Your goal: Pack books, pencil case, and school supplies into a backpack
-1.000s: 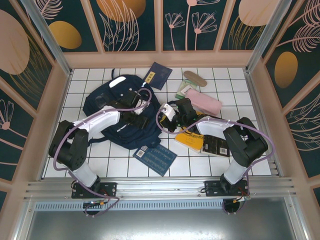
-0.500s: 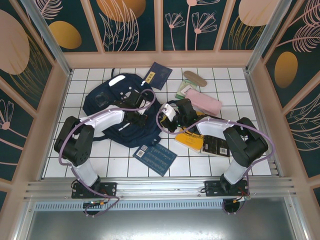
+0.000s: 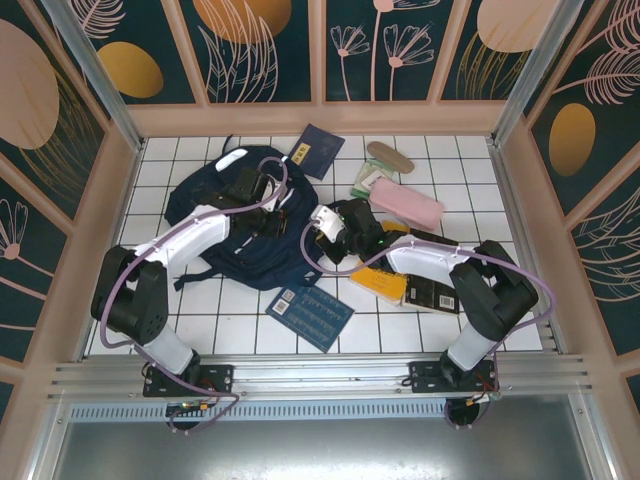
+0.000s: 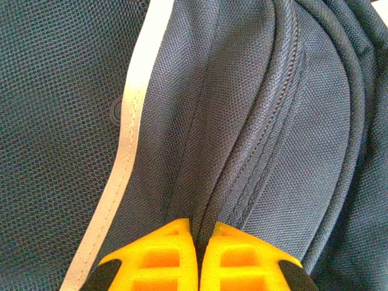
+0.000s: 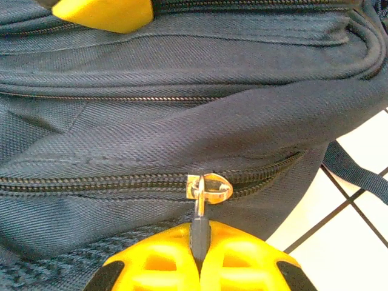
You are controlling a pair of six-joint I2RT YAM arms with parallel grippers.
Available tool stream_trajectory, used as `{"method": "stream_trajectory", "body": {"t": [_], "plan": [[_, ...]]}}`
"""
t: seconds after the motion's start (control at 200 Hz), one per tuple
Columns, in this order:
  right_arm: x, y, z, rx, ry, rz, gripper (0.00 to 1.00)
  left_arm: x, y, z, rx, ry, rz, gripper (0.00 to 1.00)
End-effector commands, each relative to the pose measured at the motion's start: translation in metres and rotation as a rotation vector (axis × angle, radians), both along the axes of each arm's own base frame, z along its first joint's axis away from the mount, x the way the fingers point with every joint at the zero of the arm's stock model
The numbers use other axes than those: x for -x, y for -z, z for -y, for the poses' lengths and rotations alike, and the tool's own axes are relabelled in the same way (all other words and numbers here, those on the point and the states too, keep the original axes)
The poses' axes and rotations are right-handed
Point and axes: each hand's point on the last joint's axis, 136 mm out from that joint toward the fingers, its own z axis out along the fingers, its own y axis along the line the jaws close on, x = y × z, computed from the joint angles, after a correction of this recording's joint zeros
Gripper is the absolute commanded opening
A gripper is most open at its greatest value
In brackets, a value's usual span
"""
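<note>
The navy backpack lies at the left of the tiled table, its white stripe close in the left wrist view. My left gripper is shut on a raised seam fold of the backpack. My right gripper is shut on the black tab of a silver zipper pull on the backpack's side, its zipper closed to the left. Yellow book, black book, blue book, navy booklet, pink pencil case, tan oval piece and green pack lie on the tiles.
A dark strap trails off the backpack onto the white tiles. A yellow fingertip of the left gripper shows at the top of the right wrist view. Wooden walls enclose the table on three sides.
The left arm has swung its elbow out and carried its gripper a little farther back on the backpack. The right gripper has stayed nearly in place with the zipper tab.
</note>
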Motion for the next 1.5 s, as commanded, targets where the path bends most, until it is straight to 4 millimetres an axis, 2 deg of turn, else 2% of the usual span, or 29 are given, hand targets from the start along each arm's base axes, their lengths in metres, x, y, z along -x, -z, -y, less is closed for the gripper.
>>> {"method": "stream_trajectory", "body": {"t": [0.0, 0.195, 0.34, 0.751, 0.826, 0.886, 1.011, 1.056, 1.261, 1.496], "plan": [[0.013, -0.029, -0.020, -0.009, -0.074, 0.053, 0.00, -0.022, -0.037, 0.023, 0.147, -0.008, 0.071, 0.00], [0.032, -0.029, -0.036, 0.039, -0.138, 0.035, 0.00, -0.026, -0.044, 0.032, 0.233, -0.012, 0.040, 0.00], [0.047, -0.025, -0.049, 0.063, -0.182, 0.006, 0.00, -0.029, -0.040, 0.036, 0.256, -0.026, -0.004, 0.00], [0.089, -0.014, -0.077, 0.107, -0.228, -0.093, 0.00, -0.042, -0.049, 0.027, 0.296, -0.071, 0.004, 0.00], [0.096, -0.003, -0.079, 0.129, -0.223, -0.121, 0.00, -0.045, -0.053, 0.023, 0.327, -0.091, -0.003, 0.00], [0.094, 0.008, -0.074, 0.169, -0.195, -0.136, 0.00, -0.046, -0.059, 0.021, 0.362, -0.105, -0.007, 0.00], [0.072, 0.029, -0.055, 0.255, -0.092, -0.129, 0.00, -0.046, -0.074, 0.017, 0.468, -0.130, -0.016, 0.00], [0.054, 0.029, -0.045, 0.268, -0.022, -0.109, 0.00, -0.044, -0.079, 0.017, 0.499, -0.132, -0.017, 0.00], [-0.014, 0.006, -0.020, 0.218, 0.178, -0.035, 0.00, -0.031, -0.088, 0.022, 0.617, -0.139, -0.055, 0.00], [-0.064, -0.017, -0.009, 0.196, 0.159, 0.091, 0.00, -0.021, -0.082, 0.025, 0.728, -0.208, -0.133, 0.00]]}}
